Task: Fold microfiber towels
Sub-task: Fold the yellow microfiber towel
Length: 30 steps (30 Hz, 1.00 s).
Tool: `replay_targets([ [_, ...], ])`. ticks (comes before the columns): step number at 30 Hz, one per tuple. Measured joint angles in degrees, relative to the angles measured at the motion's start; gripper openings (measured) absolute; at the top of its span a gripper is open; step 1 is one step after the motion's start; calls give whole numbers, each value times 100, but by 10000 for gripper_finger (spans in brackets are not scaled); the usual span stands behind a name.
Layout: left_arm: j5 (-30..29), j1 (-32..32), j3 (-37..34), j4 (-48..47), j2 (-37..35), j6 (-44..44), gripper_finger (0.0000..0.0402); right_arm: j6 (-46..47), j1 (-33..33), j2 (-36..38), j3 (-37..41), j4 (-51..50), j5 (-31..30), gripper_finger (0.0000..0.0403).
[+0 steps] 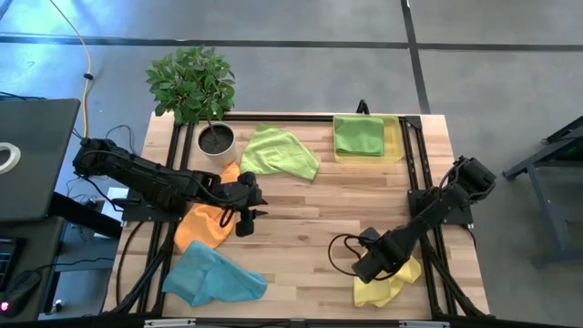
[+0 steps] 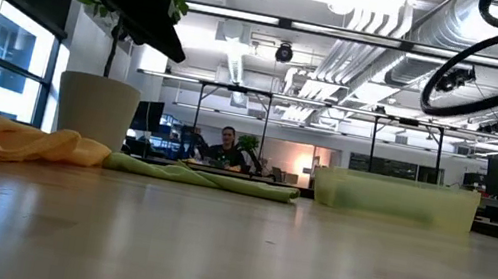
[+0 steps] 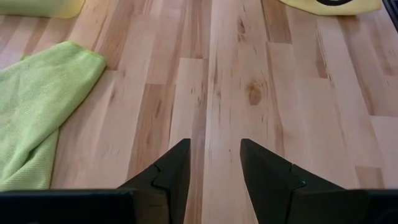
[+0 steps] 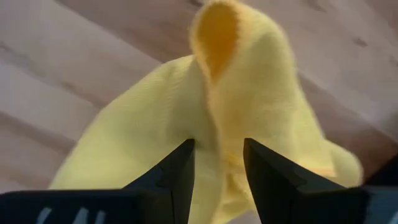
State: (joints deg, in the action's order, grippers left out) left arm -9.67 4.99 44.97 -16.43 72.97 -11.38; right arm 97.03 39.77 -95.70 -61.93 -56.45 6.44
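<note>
Yellow microfiber towel point(image 1: 387, 287) lies crumpled at the counter's point(image 1: 310, 228) near right corner, beneath the right tool point(image 4: 216, 163), whose fingers stand parted over a raised fold, grasping nothing. Left tool point(image 3: 213, 168), released, hovers over bare wood beside the orange towel point(image 1: 202, 226). Blue towel point(image 1: 211, 277) lies near-left; one lime green towel point(image 1: 281, 153) lies spread, another folded in the tray point(image 1: 393, 146).

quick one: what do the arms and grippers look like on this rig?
Two matte black jointed arms. The left gripper and right gripper each have two dark, angular, tapering fingers. A black cable loops beside the right arm. White markings visible on the right gripper.
</note>
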Motion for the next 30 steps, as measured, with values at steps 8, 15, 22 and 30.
replay_targets([
  [8,0,0,0,0,0,0,129,-2,12,0,0,469,-109,128],
  [15,-4,0,0,0,0,85,129,-2,52,-44,0,518,-324,126],
  [22,-7,0,0,13,-1,107,129,-2,52,-140,0,443,-640,49],
  [30,-17,0,2,162,-2,108,129,21,43,-199,-9,347,-1329,5],
])
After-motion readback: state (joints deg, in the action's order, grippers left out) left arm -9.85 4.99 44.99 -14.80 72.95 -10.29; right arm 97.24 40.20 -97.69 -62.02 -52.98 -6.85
